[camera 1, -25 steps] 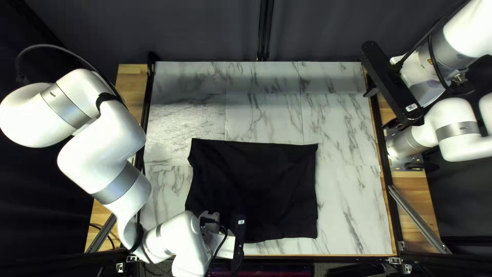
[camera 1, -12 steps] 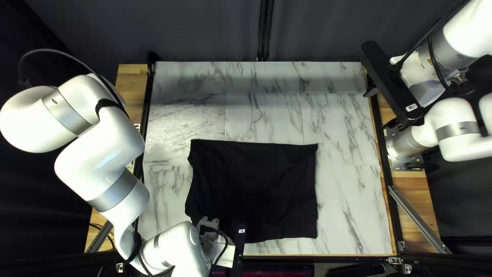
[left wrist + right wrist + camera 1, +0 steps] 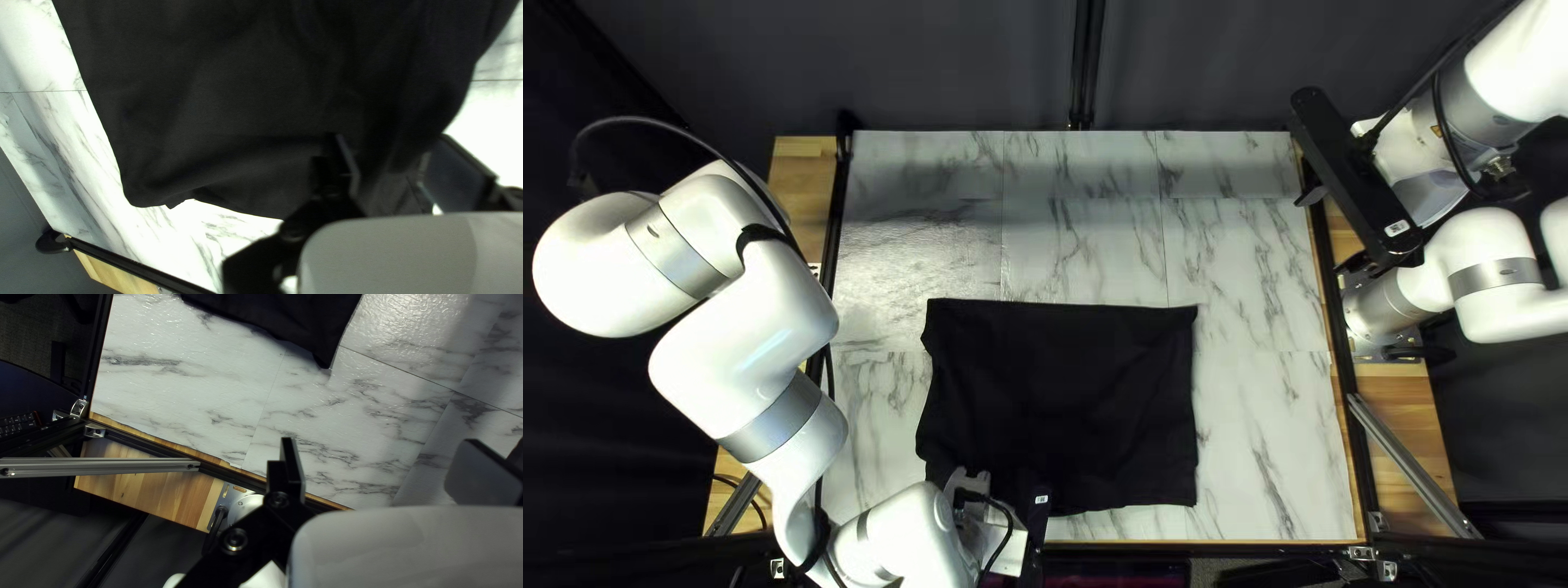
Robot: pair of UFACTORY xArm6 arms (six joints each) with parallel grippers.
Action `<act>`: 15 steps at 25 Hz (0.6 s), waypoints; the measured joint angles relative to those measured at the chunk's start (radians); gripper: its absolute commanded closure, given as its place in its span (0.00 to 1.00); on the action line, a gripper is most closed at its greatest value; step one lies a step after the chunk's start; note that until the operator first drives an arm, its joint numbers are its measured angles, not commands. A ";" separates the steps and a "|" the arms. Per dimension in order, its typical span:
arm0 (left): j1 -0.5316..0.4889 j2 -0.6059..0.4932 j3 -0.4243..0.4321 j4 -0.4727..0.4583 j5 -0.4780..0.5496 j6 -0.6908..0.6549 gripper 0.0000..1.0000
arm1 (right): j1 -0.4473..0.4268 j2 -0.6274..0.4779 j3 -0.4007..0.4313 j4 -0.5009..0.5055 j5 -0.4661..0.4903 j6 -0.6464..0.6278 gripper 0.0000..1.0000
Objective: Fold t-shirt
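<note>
Our white jointed left arm has shifted slightly in the top left view, its wrist easing toward the near edge of the white marble-patterned counter. The black soft-cloth t-shirt lies spread near the counter's middle, toward its near edge, and its far left corner has slipped a touch nearer. Our white jointed right arm waits unchanged at the counter's right edge.

In the left wrist view, our left end effector has its black fingers apart over the shirt, low above the counter, with creased cloth between them. We judge the fabric light and limp, likely to slide on the counter or ruck up. We would take hold at the near hem's left end, pinching every layer before lifting.

In the right wrist view, our right end effector is also parted, holding nothing, above the counter's right side. The shirt's far right corner lies well ahead, a good later grip.
</note>
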 measured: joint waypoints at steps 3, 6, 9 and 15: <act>0.003 -0.014 0.013 -0.001 0.003 0.003 0.00 | 0.000 0.000 0.000 0.000 0.000 0.000 0.00; 0.003 -0.055 0.061 0.001 0.002 0.000 0.00 | 0.000 0.000 0.000 0.000 0.000 0.000 0.00; 0.006 -0.116 0.140 0.003 -0.012 -0.013 0.00 | 0.000 0.000 0.000 0.000 0.000 0.000 0.00; 0.033 -0.267 0.350 -0.026 -0.098 -0.018 0.00 | 0.000 0.000 0.000 0.000 0.000 0.000 0.00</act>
